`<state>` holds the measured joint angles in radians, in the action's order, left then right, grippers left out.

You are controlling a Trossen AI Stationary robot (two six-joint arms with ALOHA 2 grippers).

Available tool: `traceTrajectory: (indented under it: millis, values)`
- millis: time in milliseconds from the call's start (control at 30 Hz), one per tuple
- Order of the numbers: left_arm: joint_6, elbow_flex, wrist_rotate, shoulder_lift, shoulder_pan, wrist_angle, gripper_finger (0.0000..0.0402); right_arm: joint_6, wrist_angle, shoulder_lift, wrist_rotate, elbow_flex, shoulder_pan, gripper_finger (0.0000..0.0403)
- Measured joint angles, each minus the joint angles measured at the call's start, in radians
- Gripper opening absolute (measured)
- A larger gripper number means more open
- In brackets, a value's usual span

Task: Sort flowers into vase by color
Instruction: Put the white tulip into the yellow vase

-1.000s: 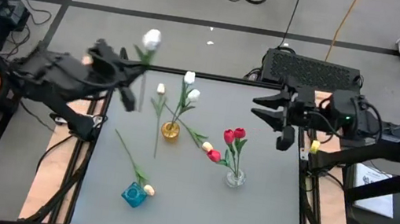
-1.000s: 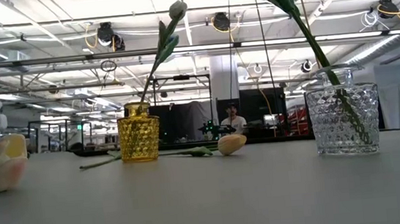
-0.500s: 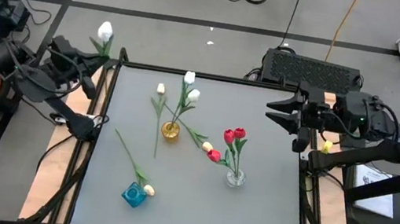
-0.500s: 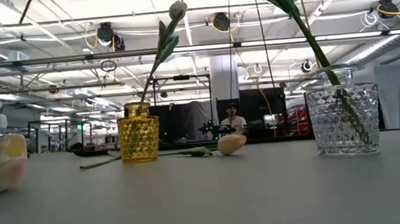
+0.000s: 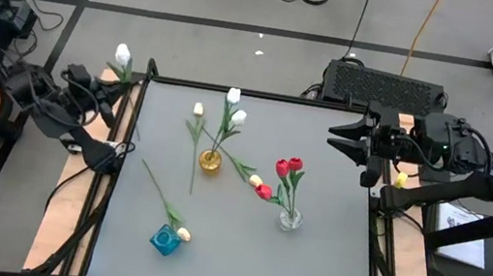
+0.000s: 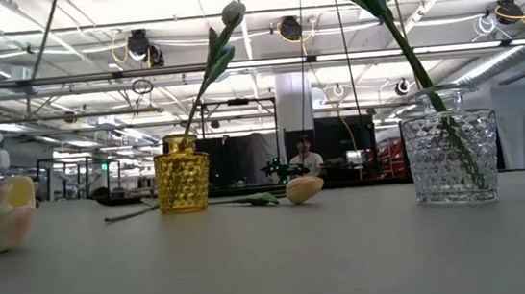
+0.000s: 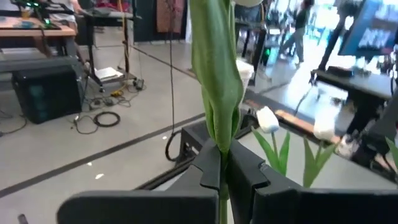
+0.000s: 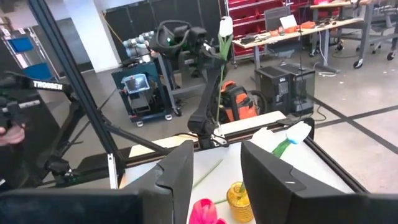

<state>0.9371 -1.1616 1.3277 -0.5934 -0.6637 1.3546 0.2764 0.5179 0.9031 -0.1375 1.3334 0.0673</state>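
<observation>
One white tulip point(image 5: 123, 54) is standing stem-up-and-down in the left end effector point(image 5: 100, 87), clamped tight, off the surface's point(image 5: 306, 264) 10 o'clock corner. The yellow vase point(image 5: 211, 161) is sitting toward 3 o'clock from it. The right end effector point(image 5: 348, 144) is hovering half-open, empty.

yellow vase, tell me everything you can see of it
The yellow vase is small, of amber glass-like material with a diamond-cut faceted body and a narrower neck. It stands upright on the grey table, left of centre in the high view. Two white tulips rise from its mouth, leaning away on green stems. A loose stem lies on the table by its base. Neither tool touches it.
</observation>
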Motion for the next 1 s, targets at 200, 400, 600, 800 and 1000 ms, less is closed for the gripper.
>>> traceTrajectory:
  millis: [200,400,600,800,1000]
  values:
    - [0.0,0.199,0.047,0.056,-0.015,-0.229,0.0008,-0.056,0.001,0.0,-0.073,0.0,0.0,0.0125]
    - [-0.089,0.308,0.086,0.034,-0.015,-0.487,0.0008,-0.081,0.002,0.001,-0.104,0.0,-0.001,0.0125]
    - [-0.274,0.317,0.131,-0.031,0.009,-0.705,0.0008,-0.08,0.002,0.001,-0.106,0.0,-0.001,0.0125]
    - [-0.315,0.317,0.128,-0.128,0.1,-0.802,0.0008,-0.086,0.003,0.001,-0.106,0.0,-0.001,0.0125]
    - [-0.324,0.318,0.048,-0.257,0.218,-0.924,0.0008,-0.086,0.003,0.001,-0.105,0.0,-0.001,0.0125]
